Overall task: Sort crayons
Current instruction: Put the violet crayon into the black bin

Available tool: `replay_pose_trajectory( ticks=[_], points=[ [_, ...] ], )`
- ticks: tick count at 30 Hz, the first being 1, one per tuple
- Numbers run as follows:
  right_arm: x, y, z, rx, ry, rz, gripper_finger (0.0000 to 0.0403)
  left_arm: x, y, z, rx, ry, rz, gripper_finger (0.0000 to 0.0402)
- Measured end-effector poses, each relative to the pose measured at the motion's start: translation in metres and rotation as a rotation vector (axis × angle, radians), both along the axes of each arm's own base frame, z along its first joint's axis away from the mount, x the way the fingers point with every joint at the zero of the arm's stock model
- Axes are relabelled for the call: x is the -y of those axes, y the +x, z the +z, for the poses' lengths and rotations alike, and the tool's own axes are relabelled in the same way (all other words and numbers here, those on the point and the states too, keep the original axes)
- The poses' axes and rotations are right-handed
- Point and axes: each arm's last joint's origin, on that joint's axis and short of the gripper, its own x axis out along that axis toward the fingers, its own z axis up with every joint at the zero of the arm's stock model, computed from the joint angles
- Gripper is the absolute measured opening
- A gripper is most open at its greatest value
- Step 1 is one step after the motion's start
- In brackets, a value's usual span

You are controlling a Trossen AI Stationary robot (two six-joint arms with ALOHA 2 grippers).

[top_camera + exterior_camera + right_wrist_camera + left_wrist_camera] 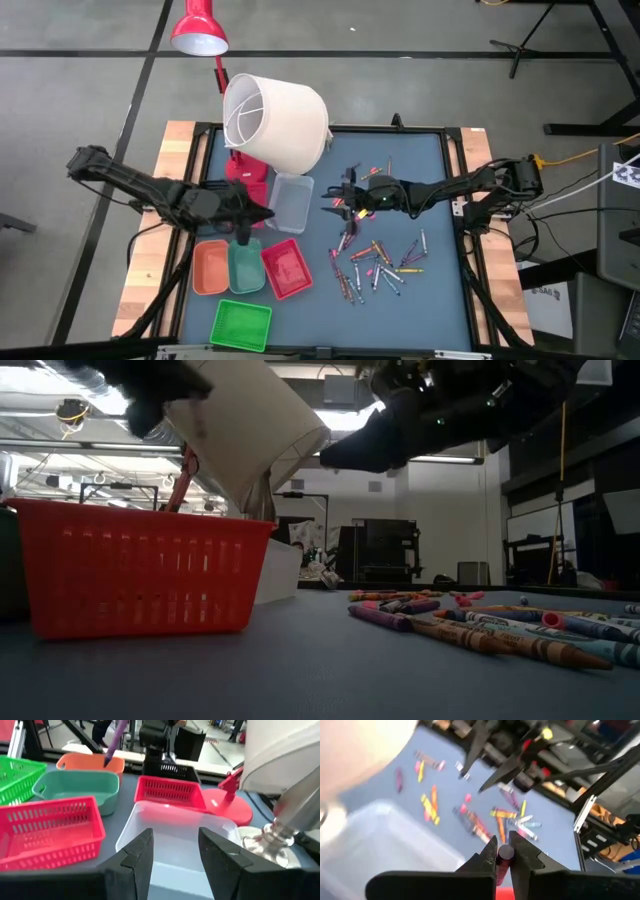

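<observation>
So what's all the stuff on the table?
crayons: many, mixed colours, loose on the table's right half
purple crayon: one, in the left claw
red baskets: two, one by the trays, one by the lamps
green basket: one, front edge
orange tray: one, left
teal tray: one, beside orange
clear tub: one, middle
white lamp: one, back
red lamp: one, back
left claw: shut, above the trays
right claw: open, empty, near the tub

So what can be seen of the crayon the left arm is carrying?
The purple crayon is a thin stick, its round grey-purple end showing between the fingers. The left hand is shut on it. It hangs tilted in the air above the orange tray and teal tray, touching only the fingers.
</observation>
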Motion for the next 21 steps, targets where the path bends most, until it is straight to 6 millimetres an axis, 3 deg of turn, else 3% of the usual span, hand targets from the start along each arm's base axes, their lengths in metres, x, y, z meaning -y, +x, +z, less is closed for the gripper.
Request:
replay_pose_trajectory(
  ticks=[9, 21],
  points=[
    [0.0, -0.001, -0.003, -0.031, 0.001, 0.002, 0.0154, -0.016, -0.054, -0.009, -0.199, -0.234, 0.102, 0.0011],
    [0.0, -0.002, -0.005, -0.057, 0.001, 0.002, 0.0154, -0.032, -0.104, -0.023, -0.355, -0.4, 0.307, 0.0012]
  ],
)
